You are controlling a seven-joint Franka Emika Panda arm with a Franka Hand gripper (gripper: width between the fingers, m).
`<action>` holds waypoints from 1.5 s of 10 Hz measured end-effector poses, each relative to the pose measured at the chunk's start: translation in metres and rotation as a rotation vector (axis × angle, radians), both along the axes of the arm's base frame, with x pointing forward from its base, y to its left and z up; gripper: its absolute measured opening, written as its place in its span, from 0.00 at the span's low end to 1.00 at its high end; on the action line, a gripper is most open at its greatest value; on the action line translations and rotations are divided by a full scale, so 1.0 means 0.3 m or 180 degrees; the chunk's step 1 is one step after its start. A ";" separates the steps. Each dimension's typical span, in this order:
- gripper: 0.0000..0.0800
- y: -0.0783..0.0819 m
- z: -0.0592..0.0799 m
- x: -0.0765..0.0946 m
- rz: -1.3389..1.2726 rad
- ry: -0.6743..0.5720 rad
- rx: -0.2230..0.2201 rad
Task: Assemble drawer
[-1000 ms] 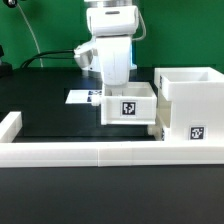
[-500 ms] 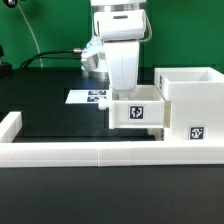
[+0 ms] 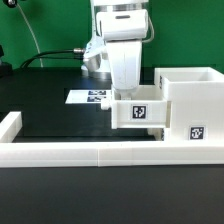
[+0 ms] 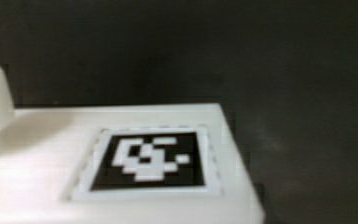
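The drawer [image 3: 138, 111], a small white open-topped tray with a black-and-white tag on its front, hangs just above the black table. My gripper [image 3: 126, 92] reaches down into it from above and is shut on its wall; the fingertips are hidden inside it. The drawer's right side is close against the larger white cube-shaped housing [image 3: 192, 100], which stands at the exterior view's right with its own tag. In the wrist view a white tagged face of the drawer [image 4: 149, 158] fills the near part over the dark table; no fingers show there.
White border rails run along the front [image 3: 90, 152] and the exterior view's left [image 3: 10, 128] of the black table. The marker board [image 3: 88, 97] lies flat to the exterior view's left of the arm. A black cable trails at the back left.
The arm has carried the drawer slightly toward the exterior view's right, at the housing's side.
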State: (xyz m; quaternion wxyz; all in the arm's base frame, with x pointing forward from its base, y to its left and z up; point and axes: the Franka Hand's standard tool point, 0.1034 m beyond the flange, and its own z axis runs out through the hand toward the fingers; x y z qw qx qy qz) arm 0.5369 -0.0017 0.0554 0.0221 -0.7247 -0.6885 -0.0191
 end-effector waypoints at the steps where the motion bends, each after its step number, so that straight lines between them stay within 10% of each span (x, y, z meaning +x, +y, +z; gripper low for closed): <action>1: 0.05 0.004 0.000 -0.001 0.0006 0.0002 0.0002; 15: 0.05 0.005 -0.003 0.006 0.0093 -0.0004 -0.0105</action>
